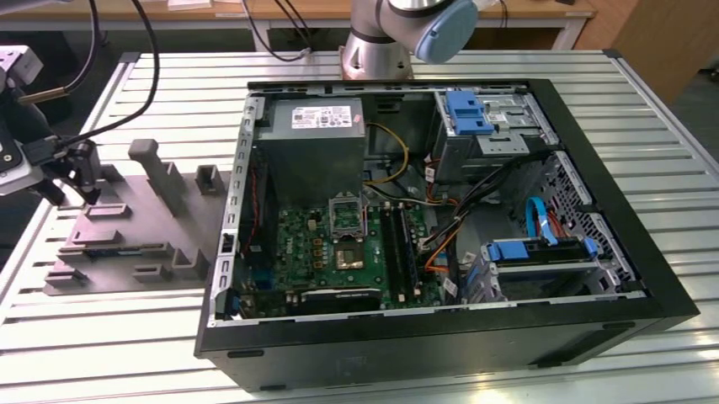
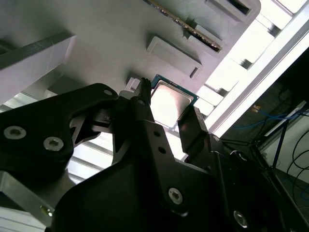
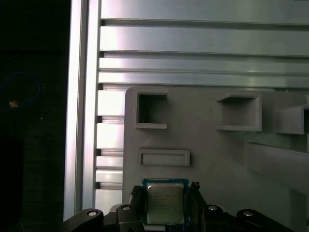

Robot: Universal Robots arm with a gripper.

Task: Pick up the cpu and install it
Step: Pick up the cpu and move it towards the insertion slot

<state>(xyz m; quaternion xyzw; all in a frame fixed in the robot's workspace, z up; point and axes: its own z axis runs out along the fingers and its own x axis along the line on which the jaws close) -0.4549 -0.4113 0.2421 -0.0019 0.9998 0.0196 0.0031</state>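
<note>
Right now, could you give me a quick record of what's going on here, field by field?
claw: over the grey holder tray, at the exterior view's left
cpu: at the tray, right by the claw's tip in both wrist views
socket: on the green motherboard inside the open computer case, well apart from the cpu
task state: cpu not yet installed

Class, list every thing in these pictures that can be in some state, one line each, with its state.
cpu: lying flat, metal top up, at the gripper, not in the computer.
gripper: low over the grey tray, at the cpu.
computer case: on its side, panel off, insides open.
socket: looks empty.
</note>
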